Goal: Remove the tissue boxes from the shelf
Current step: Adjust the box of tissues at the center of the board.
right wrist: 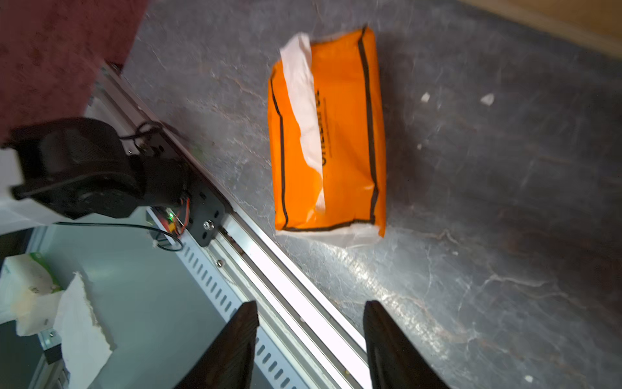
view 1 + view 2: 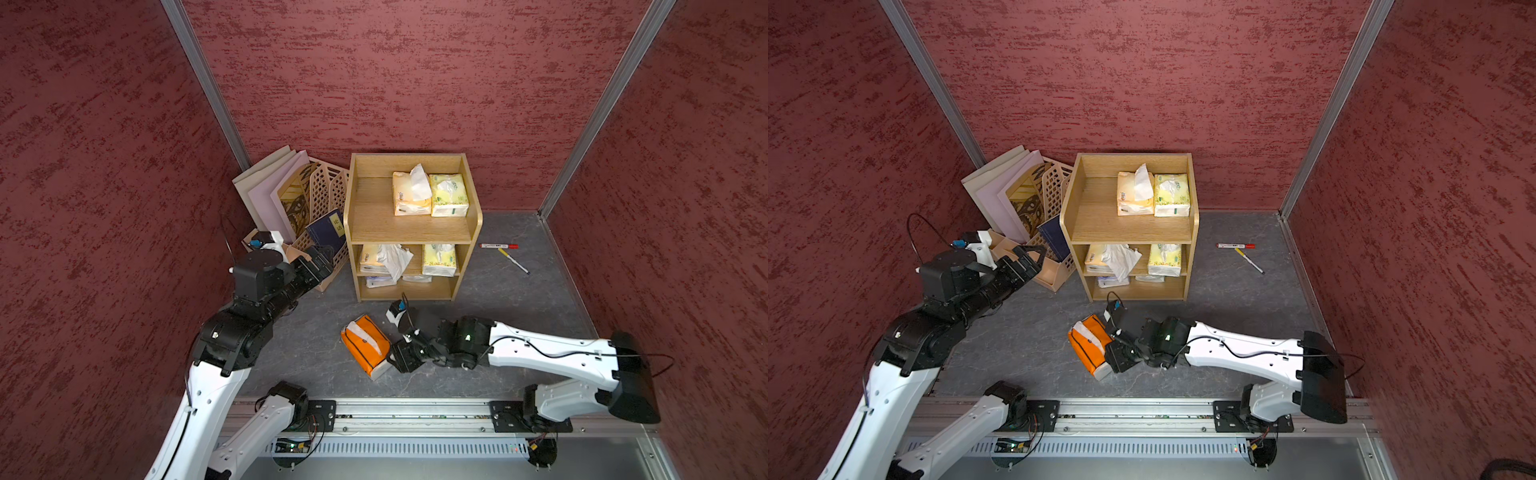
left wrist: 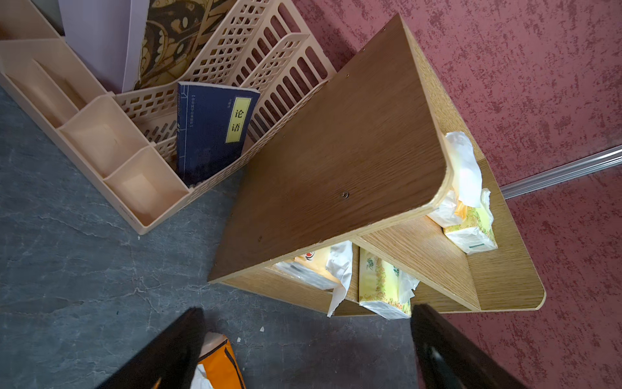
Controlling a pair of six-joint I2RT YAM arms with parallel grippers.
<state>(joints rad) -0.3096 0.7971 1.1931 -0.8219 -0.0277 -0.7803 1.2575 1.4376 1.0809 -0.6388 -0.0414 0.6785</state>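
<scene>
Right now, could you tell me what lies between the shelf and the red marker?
Nothing: bare grey floor from shelf to red marker, in both top views.

- Dark grey, stone-patterned surface (image 2: pixel 519 324): an oak-coloured three-tier shelf (image 2: pixel 372 208) stands at the back, with a beige lattice file holder (image 2: pixel 322 189) just beside it.
- An orange tissue pack (image 2: pixel 365 345) lies flat in front of the shelf.
- A red marker (image 2: pixel 498 246) and a yellow pen (image 2: pixel 513 260) lie close together.
- Top tier: a cream tissue pack (image 2: pixel 402 199) and a yellow-green tissue pack (image 2: pixel 449 195), touching.
- Middle tier: an orange-and-white pack (image 2: pixel 371 255) and a yellow pack (image 2: pixel 439 259), apart.
</scene>
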